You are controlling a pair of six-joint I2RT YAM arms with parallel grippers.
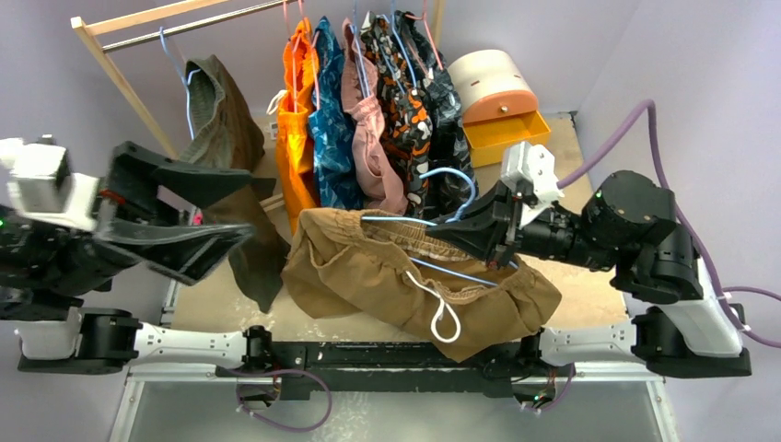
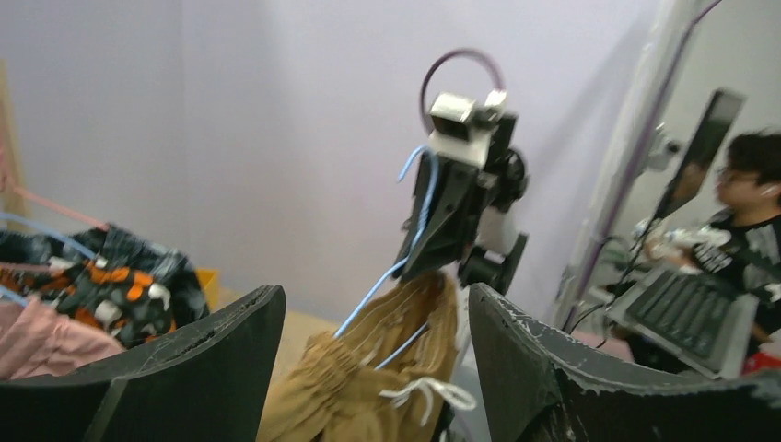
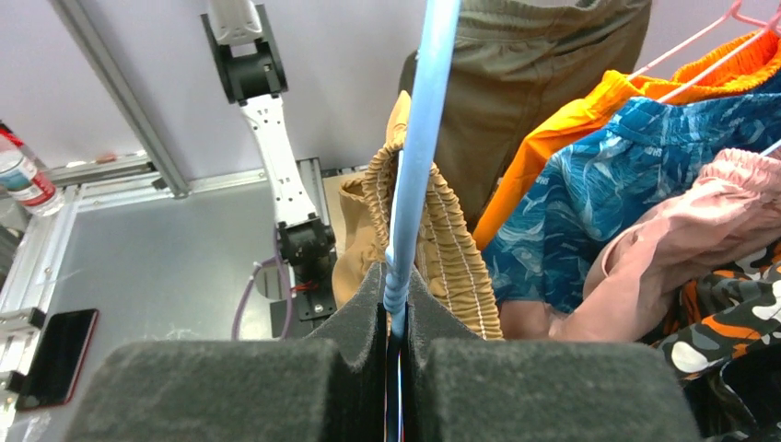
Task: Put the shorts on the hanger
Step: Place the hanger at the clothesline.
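Note:
The tan-brown shorts point(image 1: 368, 267) hang on the light-blue hanger point(image 1: 398, 221), their waistband threaded over its frame and the white drawstring point(image 1: 442, 318) dangling at the front. My right gripper point(image 1: 460, 235) is shut on the hanger near its hook and holds it above the table. In the right wrist view the hanger point(image 3: 419, 138) runs up from between the pads, with the gathered waistband point(image 3: 451, 249) beside it. My left gripper point(image 1: 216, 207) is open and empty, left of the shorts. In the left wrist view the shorts point(image 2: 368, 378) hang beyond its fingers point(image 2: 212, 359).
A wooden rack point(image 1: 110, 55) at the back carries a dark olive garment point(image 1: 221, 120), orange shorts point(image 1: 297, 120), blue, pink and patterned clothes on hangers. A round orange-and-cream drawer box point(image 1: 497, 97) stands at the back right. A person sits at a keyboard in the left wrist view point(image 2: 737, 230).

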